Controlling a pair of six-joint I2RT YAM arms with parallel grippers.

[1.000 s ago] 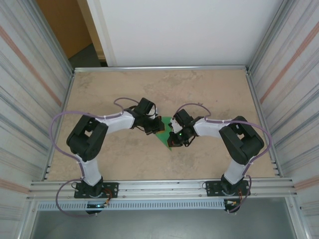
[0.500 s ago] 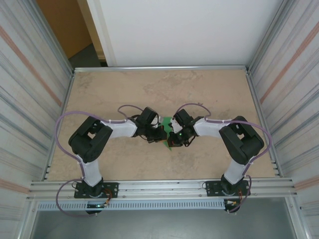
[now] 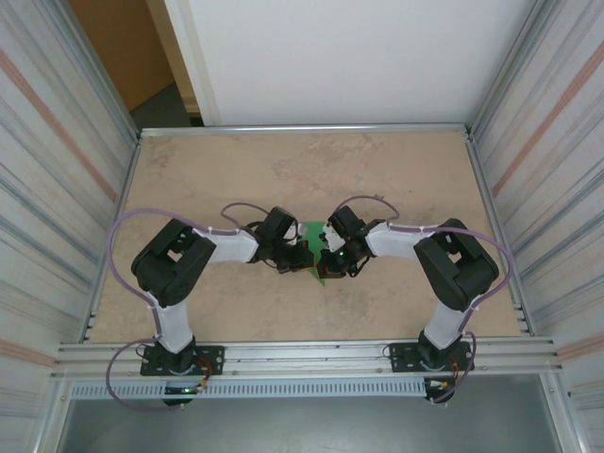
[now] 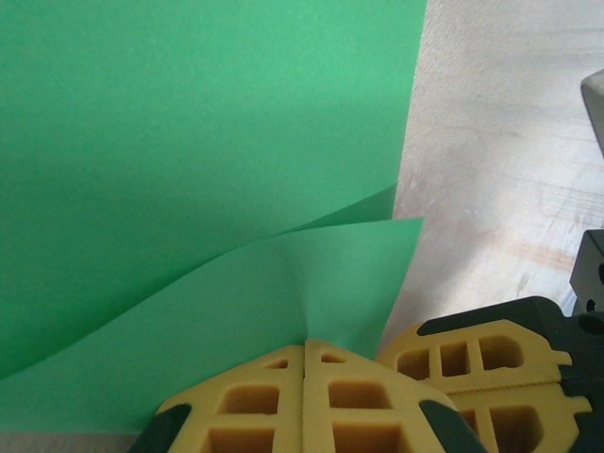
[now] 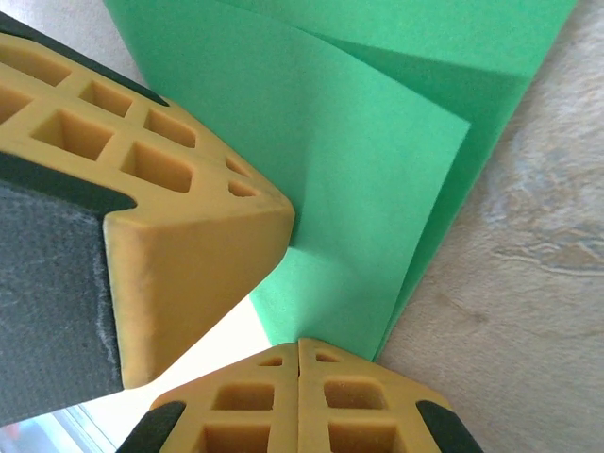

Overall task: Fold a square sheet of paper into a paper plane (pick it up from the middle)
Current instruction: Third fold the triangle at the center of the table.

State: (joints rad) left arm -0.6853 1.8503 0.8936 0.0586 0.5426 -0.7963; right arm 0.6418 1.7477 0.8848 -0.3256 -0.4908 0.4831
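Observation:
The square sheet of paper (image 3: 315, 233) is bright green and folded into layers, and it lies between the two arms at mid table. My left gripper (image 3: 300, 259) is shut on it; in the left wrist view the yellow jaws (image 4: 304, 345) pinch a raised flap of the paper (image 4: 189, 142), which puckers into them. My right gripper (image 3: 327, 260) is shut on an edge right beside it, and its jaws (image 5: 299, 342) clamp the lower corner of the paper (image 5: 377, 160). The left gripper's fingers (image 5: 160, 208) almost touch the right gripper's fingertips.
The beige table (image 3: 302, 170) is ringed by a metal frame, with ribbed walls on both sides and a rail (image 3: 302, 354) along the near edge. Bare tabletop (image 5: 528, 283) lies under and around the paper.
The left gripper has moved nearer, closing in on the right gripper. It now covers more of the paper. The right arm has hardly moved.

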